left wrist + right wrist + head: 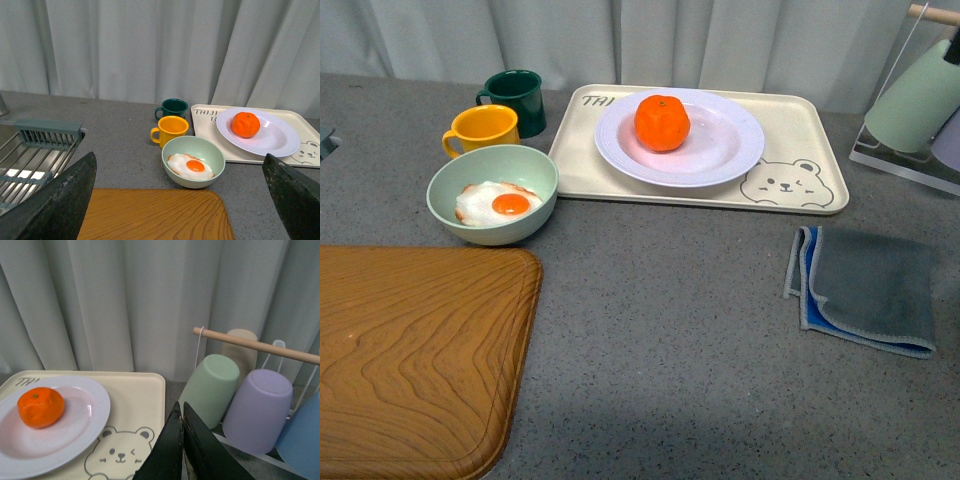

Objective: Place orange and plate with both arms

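Orange [662, 122] sits in the plate [720, 150], left of the plate's centre, stem dot up. Plate is on the cream bear tray [810, 140], covering its left and middle part; bear face print stays uncovered at the tray's near right corner. Tray is at the far side of the grey counter [660, 330], centre.

Left of the tray: dark green mug [515, 100] farthest, yellow mug [483, 130] just in front of it, then a pale green bowl [495, 195] holding a fried egg [498, 203]. Bowl is close to the tray's near left corner; can't tell if they touch. Wooden board [415, 355] fills the near left. Folded grey-blue cloth [865, 290] lies right, nearer than the tray. Cup rack at far right: right wrist view shows green cup [212, 387], purple cup [260, 407] and a beige one behind, mouths down, under a wooden rod [255, 346].

Only the right gripper's dark tip shows in the front view, at the upper right edge.

Left gripper [180, 200]: fingers [55, 205] spread wide, nothing between them, hanging above the board and looking at bowl, mugs and tray. Sink rack at its far left.

Right gripper [182, 440]: fingers [170, 450] pressed together, only a thin slit between, holding nothing. It is to the right of the tray, beside the cups. Orange and plate are to its left, not touched.
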Motion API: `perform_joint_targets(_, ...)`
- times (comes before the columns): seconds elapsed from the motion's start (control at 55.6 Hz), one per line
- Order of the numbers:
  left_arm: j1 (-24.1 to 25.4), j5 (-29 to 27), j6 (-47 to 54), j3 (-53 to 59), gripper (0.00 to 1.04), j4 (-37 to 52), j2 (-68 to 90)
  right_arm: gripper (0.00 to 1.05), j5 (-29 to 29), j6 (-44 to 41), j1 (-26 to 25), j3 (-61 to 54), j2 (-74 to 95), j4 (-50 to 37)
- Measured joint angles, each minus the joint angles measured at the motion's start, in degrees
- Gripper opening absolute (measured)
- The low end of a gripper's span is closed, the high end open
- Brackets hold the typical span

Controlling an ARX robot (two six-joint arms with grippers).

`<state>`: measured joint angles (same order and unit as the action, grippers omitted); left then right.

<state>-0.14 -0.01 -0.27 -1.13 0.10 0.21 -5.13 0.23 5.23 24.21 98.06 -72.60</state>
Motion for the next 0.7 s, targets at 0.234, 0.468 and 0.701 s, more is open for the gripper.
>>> perform_joint_targets(0.234, 0.0, 0.0, 0.0, 0.0, 0.98, 0.0, 0.0, 0.01, 1.6, 0.0, -1.9, -9.8, -15.3, 6.0)
perform_joint_targets(0.468, 0.0, 0.0, 0.0, 0.0, 0.98, 0.0, 0.0, 0.01, 4.8, -0.1, -5.1, -15.6, -26.3, 10.4)
perform_joint_targets(0.701, 0.0, 0.0, 0.0, 0.0, 0.98, 0.0, 0.0, 0.01, 4.9, -0.1, -5.1, -19.9, -37.4, 17.3)
